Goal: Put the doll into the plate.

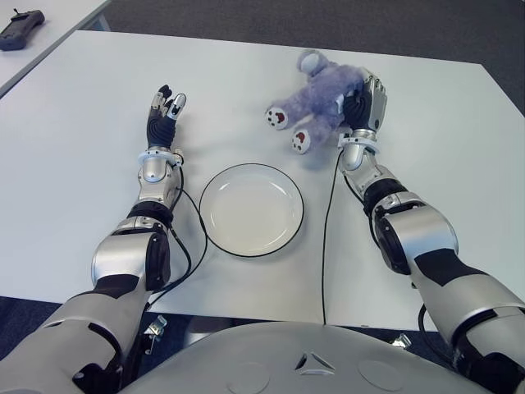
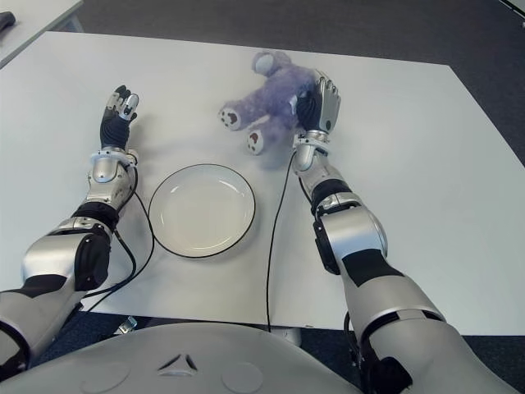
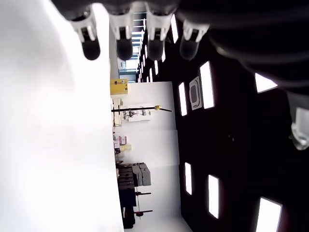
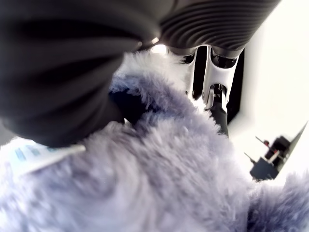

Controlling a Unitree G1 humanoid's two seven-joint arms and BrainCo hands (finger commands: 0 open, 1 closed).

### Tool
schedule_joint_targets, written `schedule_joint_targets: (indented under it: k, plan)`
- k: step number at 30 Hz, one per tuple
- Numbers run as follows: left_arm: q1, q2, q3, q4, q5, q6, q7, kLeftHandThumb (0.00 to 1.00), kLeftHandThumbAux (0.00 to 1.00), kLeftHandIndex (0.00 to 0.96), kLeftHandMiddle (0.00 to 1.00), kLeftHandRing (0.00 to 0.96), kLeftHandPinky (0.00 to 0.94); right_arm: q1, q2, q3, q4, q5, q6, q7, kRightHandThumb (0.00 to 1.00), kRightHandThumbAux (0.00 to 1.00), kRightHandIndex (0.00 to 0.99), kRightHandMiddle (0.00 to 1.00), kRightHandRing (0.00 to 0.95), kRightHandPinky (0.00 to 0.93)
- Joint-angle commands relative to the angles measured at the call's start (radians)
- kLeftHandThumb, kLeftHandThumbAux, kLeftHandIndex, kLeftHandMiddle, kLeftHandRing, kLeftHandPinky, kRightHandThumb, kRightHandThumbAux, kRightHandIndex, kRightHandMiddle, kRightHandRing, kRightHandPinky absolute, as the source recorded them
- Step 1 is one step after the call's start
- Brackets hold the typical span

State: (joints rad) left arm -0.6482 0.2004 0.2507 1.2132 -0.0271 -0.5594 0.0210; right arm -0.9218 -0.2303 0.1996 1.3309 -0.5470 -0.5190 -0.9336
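Nearest to us sits the plate, round, white and shallow with a thin dark rim, and nothing in it yet. We judge the step in hand to be lifting the teddy bear, so we want the fingers well wrapped into the plush, a lift high enough for the dangling feet to clear the plate's rim, and a release only once the body is over the middle of the plate.

To the left of the plate and a bit beyond it, our left hand shows above the white table, fingers extended and relaxed, holding nothing.

Beyond the plate and to its right is the teddy bear, soft lilac fur, floppy limbs, pale soles with red patches turned toward the plate. Our right hand is pressed against its right flank, fingers curled into the fur; the wrist view shows fur bulging between thumb and fingers, so we read it as gripping the teddy bear. Plush compresses, so a loose hold could slip.

Farthest off, left of the plate, a dark handheld device lies on a second table.
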Motion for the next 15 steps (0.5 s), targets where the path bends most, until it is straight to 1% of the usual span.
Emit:
schedule_joint_targets:
  k: [1, 2, 4, 10, 11, 15]
  plan:
    - [0.232, -0.092, -0.023, 0.138, 0.033, 0.102, 0.012, 0.000, 0.386, 0.054, 0.035, 0.000, 0.000, -0.058, -0.013, -0.007, -0.019, 0.009, -0.057, -0.053, 1.000, 0.658, 0.405, 0.452, 0.550, 0.511]
    - [0.231, -0.092, -0.023, 0.138, 0.033, 0.105, 0.012, 0.000, 0.387, 0.054, 0.035, 0.000, 0.000, -0.059, -0.015, -0.008, -0.020, 0.010, -0.065, -0.054, 1.000, 0.659, 0.407, 0.451, 0.554, 0.493]
    - [0.230, -0.092, -0.022, 0.138, 0.032, 0.109, 0.012, 0.000, 0.387, 0.054, 0.035, 0.000, 0.000, -0.063, -0.020, -0.008, -0.023, 0.009, -0.079, -0.058, 1.000, 0.659, 0.405, 0.450, 0.556, 0.488]
    - [0.225, -0.095, -0.013, 0.138, 0.022, 0.117, 0.007, 0.000, 0.393, 0.060, 0.042, 0.000, 0.000, -0.076, -0.031, -0.004, -0.029, 0.003, -0.109, -0.068, 1.000, 0.659, 0.399, 0.448, 0.552, 0.517]
    - [0.224, -0.096, -0.011, 0.138, 0.020, 0.119, 0.006, 0.000, 0.395, 0.060, 0.043, 0.000, 0.000, -0.078, -0.033, -0.003, -0.029, 0.003, -0.115, -0.067, 1.000, 0.661, 0.404, 0.444, 0.557, 0.490]
    - [0.225, -0.098, -0.012, 0.138, 0.021, 0.113, 0.008, 0.000, 0.396, 0.059, 0.044, 0.000, 0.000, -0.083, -0.038, -0.004, -0.032, 0.006, -0.135, -0.059, 1.000, 0.661, 0.404, 0.438, 0.556, 0.482]
